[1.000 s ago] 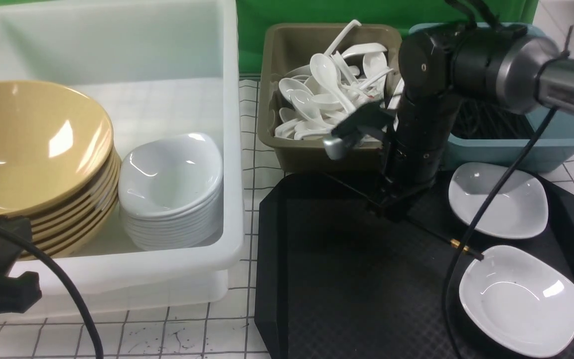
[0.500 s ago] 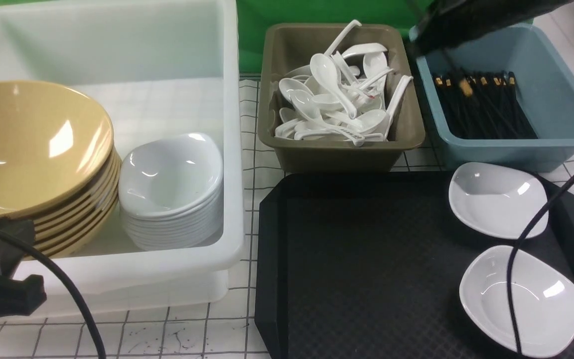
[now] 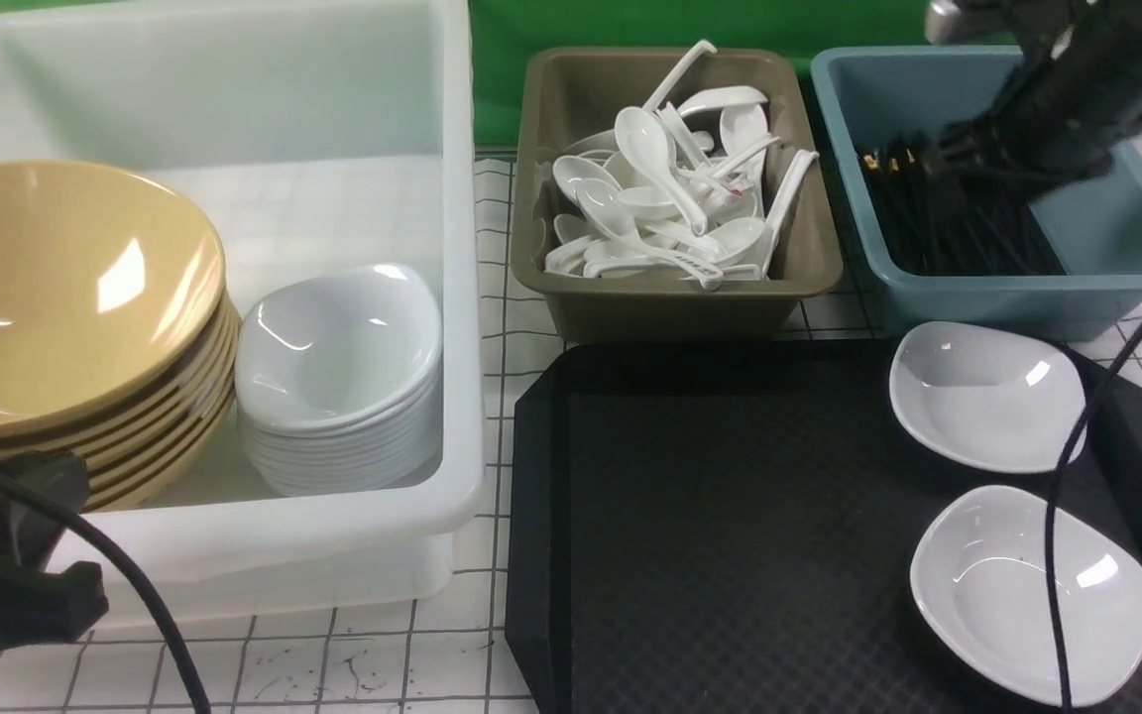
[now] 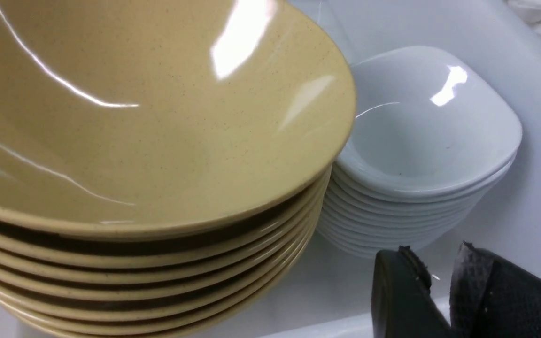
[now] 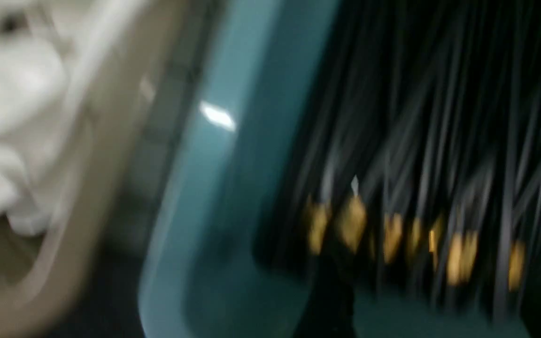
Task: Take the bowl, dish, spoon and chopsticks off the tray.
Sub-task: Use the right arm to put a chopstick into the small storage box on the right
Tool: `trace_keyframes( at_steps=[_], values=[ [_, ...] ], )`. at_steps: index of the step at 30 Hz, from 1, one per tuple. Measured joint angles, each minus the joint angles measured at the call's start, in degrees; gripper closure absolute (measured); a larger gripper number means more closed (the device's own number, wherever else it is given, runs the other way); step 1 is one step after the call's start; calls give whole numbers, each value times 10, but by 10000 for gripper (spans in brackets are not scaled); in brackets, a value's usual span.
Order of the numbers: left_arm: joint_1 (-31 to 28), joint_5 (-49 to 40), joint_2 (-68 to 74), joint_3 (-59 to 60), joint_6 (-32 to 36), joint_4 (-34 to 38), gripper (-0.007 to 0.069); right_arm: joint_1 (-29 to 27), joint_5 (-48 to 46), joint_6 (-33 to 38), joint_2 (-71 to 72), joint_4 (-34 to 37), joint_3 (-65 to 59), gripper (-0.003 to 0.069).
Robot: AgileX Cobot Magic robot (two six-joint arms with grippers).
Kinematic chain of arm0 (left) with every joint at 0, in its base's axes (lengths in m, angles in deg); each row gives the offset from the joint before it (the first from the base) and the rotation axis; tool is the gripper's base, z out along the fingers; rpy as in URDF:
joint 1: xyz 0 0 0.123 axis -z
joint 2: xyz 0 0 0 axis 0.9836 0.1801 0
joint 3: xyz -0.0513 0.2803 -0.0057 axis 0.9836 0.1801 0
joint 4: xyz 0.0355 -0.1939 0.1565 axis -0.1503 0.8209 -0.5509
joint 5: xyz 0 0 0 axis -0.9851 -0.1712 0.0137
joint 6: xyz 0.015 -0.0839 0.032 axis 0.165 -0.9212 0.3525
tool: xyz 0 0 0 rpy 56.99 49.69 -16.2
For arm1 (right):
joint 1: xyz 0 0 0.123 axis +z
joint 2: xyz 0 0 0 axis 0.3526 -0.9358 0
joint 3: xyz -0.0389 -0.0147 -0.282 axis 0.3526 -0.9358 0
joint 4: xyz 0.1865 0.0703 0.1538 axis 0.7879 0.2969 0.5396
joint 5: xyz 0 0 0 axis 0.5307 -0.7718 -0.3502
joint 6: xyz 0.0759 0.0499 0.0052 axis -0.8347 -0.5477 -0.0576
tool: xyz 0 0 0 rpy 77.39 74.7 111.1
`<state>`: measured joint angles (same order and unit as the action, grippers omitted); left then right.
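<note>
The large black diamond-textured tray point(image 3: 730, 516), in front of the blue plastic tub point(image 3: 1017, 297), carries only two small white rounded-square dishes point(image 3: 987, 397) left to clear; the right gripper point(image 5: 439, 295) gapes above that tub's thin black chopsticks point(image 3: 968, 238), the left gripper point(image 4: 439, 291) barely parted, empty.

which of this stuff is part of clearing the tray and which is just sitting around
Job: tray; far white dish; near white dish; chopsticks; blue tub; spoons; olive tub; yellow bowls; stacked white dishes; white tub.
Lying about: checked cloth; green backdrop; black cable.

Green backdrop point(image 3: 630, 22), gridded white tabletop point(image 3: 383, 664)
</note>
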<state>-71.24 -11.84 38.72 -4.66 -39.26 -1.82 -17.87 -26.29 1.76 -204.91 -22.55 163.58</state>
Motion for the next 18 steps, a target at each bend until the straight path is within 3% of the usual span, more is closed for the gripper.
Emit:
trace_keyframes(
  at_steps=[2,6,10,18],
  values=[
    [0,0,-17,0,1,1,503,-10,-18,-9,18,0,-32,109],
    [0,3,-104,3,3,1,503,-32,34,-57,112,14,-217,106],
    [0,24,-152,21,3,-3,503,-39,93,-70,143,47,-323,106],
    [0,61,-259,61,19,-9,503,-44,176,-87,136,59,-388,118]
  ],
)
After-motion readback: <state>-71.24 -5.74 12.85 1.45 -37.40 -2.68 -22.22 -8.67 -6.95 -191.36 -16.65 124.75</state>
